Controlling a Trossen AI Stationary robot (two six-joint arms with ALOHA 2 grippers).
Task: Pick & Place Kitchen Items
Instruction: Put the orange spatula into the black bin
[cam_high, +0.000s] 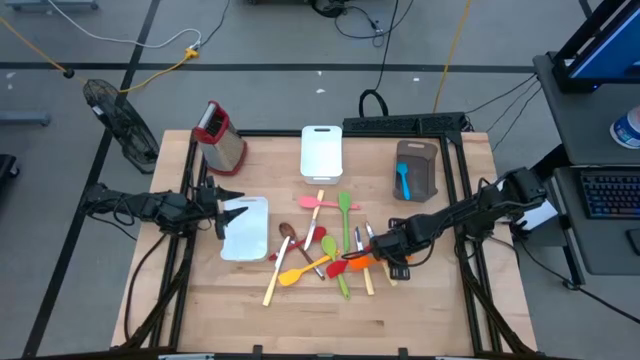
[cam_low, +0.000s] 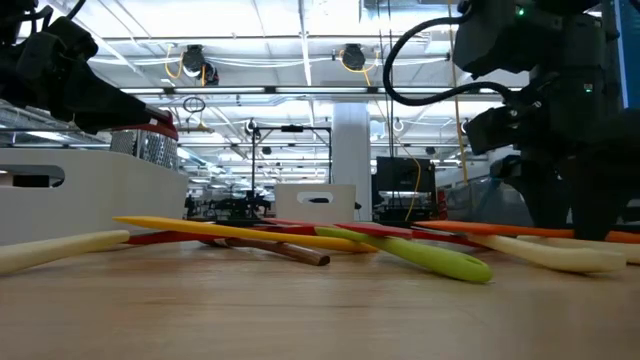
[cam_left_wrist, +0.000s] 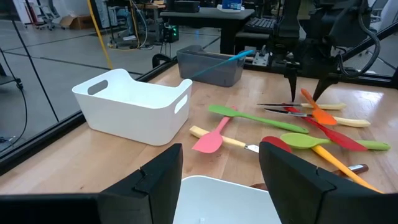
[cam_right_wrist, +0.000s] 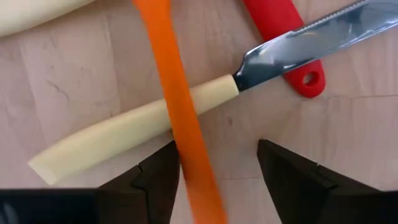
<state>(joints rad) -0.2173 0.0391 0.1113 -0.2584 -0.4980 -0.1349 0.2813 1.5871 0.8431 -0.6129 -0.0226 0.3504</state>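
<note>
The kitchen items (cam_high: 325, 250), spoons and spatulas in several colours, lie in a loose pile at the table's middle. My right gripper (cam_high: 392, 253) points down over the pile's right side, open. In its wrist view (cam_right_wrist: 216, 149) its fingers stand on either side of an orange handle (cam_right_wrist: 177, 106). That handle lies across a cream-handled knife (cam_right_wrist: 124, 134), beside a red handle (cam_right_wrist: 292, 56). The left wrist view shows the gripper's tips (cam_left_wrist: 305, 96) just above the orange spatula (cam_left_wrist: 318, 114). My left gripper (cam_high: 222, 212) waits open at the table's left, over a white tray (cam_left_wrist: 211, 193).
A steel grater with a red top (cam_high: 220, 135) stands at the far left. A white bin (cam_high: 321, 152) stands at the far middle. A grey bin (cam_high: 416, 170) holding a blue utensil (cam_high: 403, 182) stands at the far right. Bare wood lies along the near edge.
</note>
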